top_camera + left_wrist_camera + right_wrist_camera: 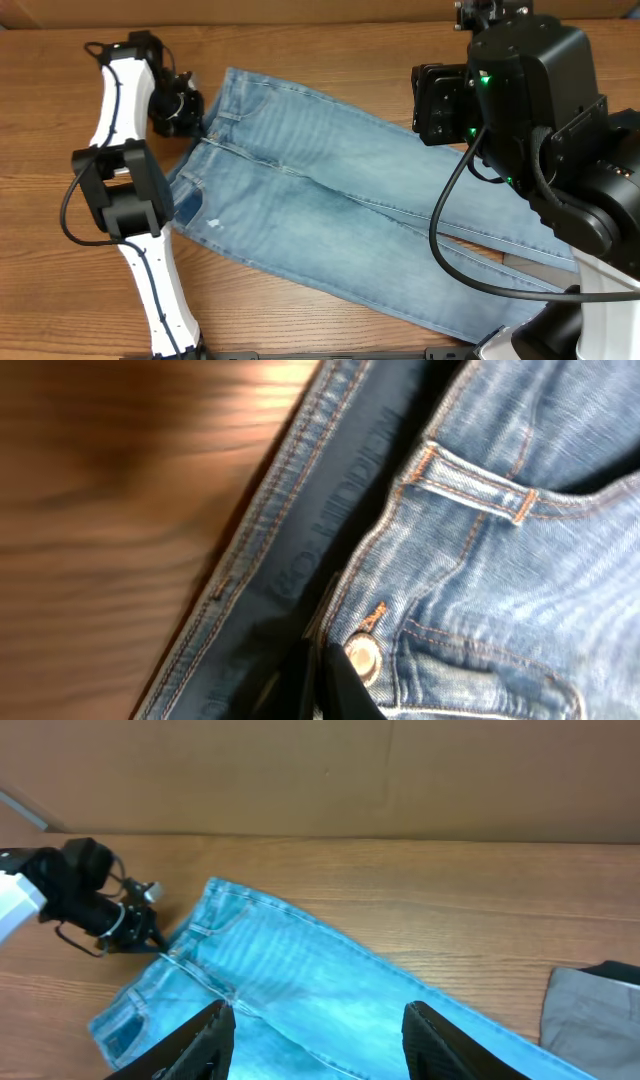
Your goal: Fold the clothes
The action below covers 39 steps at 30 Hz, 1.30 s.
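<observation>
1. Lying flat on the wooden table (330,40), the jeans (330,190) run from the waistband (330,490) at the left to the legs at the right.
2. Handling, as judged: denim is soft but weighty. It drapes, drags and is not slippery or fragile. The thick stitched waistband and the hems offer the firmest holds.
3. Left gripper (200,125): closed tight on the waistband edge beside the metal button (362,655).
4. Right gripper (318,1020): fingers apart, holding nothing, above the legs.
</observation>
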Each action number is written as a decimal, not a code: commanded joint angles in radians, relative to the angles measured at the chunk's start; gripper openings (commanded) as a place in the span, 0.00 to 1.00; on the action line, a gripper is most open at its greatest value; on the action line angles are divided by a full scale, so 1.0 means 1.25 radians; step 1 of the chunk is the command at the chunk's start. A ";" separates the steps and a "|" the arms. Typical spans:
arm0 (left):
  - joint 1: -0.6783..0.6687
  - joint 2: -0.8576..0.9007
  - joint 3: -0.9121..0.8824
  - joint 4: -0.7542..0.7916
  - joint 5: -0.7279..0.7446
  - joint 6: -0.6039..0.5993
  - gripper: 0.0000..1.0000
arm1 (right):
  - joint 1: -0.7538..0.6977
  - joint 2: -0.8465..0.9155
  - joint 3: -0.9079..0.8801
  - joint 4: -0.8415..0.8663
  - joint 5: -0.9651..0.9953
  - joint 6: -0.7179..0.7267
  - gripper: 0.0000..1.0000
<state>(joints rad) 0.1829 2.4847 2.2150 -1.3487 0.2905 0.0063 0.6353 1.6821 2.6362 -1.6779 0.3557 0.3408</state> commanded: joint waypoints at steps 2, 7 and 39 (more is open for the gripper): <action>0.123 0.005 0.023 -0.002 -0.103 -0.096 0.04 | -0.003 -0.004 0.002 0.000 0.011 0.007 0.57; 0.259 0.005 0.039 -0.040 -0.115 -0.125 0.04 | -0.003 -0.004 0.002 -0.003 0.011 0.007 0.57; 0.237 -0.446 0.160 -0.143 0.005 0.061 0.59 | -0.470 0.160 -0.148 -0.009 -0.284 0.122 0.78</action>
<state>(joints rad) 0.5343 1.9305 2.4119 -1.5051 0.3504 0.0380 0.0772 1.8217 2.5435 -1.6913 0.1150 0.5262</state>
